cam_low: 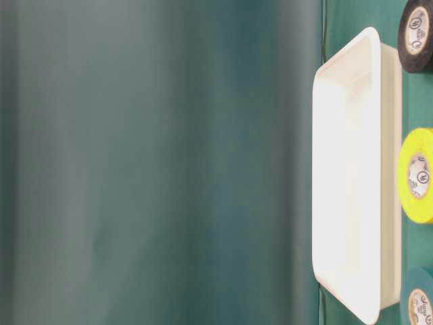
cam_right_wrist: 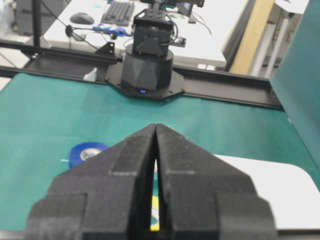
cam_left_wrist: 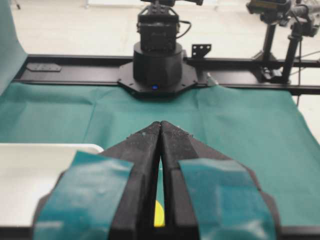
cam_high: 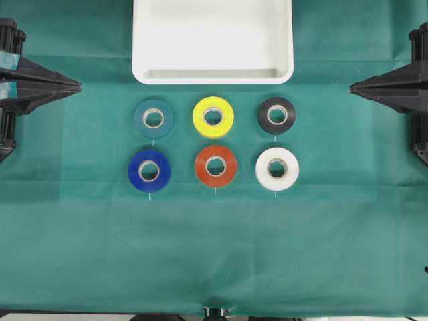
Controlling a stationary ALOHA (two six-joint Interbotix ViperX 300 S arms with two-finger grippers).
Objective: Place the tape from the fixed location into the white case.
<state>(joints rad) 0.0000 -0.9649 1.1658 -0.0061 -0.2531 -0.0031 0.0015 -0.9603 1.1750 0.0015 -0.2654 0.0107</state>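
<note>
Below the case's point(cam_high: 212, 75) right end, the tape point(cam_high: 276, 115) lies flat on the green cloth point(cam_high: 214, 254), rightmost of the row nearest the case, beside a yellow roll point(cam_high: 212, 116). Well apart from it, the left gripper point(cam_high: 79, 85) and right gripper point(cam_high: 352, 85) are both closed tip to tip, holding nothing.

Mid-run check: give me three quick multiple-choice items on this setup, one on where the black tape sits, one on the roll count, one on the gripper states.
1. Where is the tape?
A. inside the white case
B. top row, right end
C. bottom row, left end

2. How many rolls lie on the cloth?
A. four
B. five
C. six

3. How do the grippers stand?
A. both shut, holding nothing
B. left open, right shut
C. right shut on a roll

Answers:
1 B, it lies beside the yellow roll, below the white case.
2 C, two rows of three.
3 A, left gripper and right gripper show jaws pressed together, nothing between.
</note>
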